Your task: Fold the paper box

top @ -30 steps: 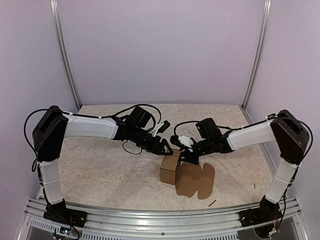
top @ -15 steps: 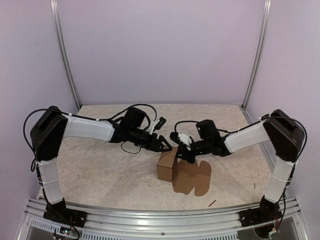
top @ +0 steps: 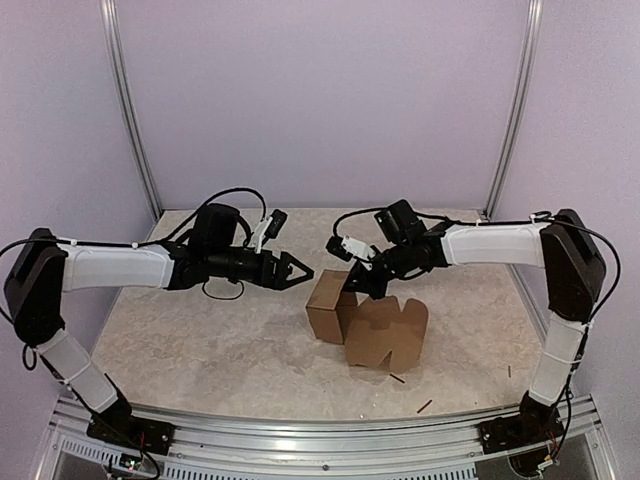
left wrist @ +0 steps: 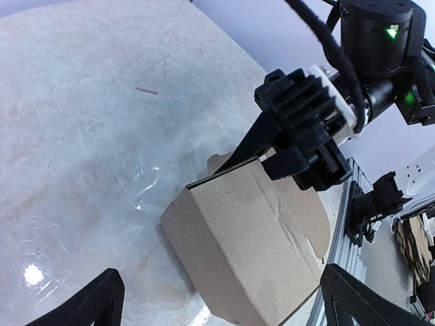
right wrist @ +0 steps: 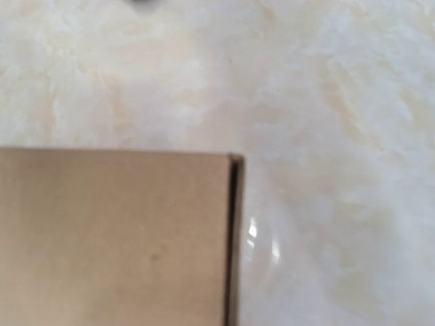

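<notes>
Now, L gripper (top: 306, 272) gapes wide; R gripper (top: 359, 286) pinches paper box (top: 328, 308) rim. Hold firm, let L press flap (top: 388, 335) square.

Left arm (top: 110, 268) and right arm (top: 495, 243): white sleeves on long parts, black chunky joints. Thin black cables (top: 235, 193) loop along both (white plug near each wrist). Left gripper (top: 303, 273) black and pointy. Tiny green lights (left wrist: 393, 30) on right wrist.

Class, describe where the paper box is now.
Top view: the paper box stands at the table centre, far edge pinched by the right hand, the open left hand to its left.
</notes>
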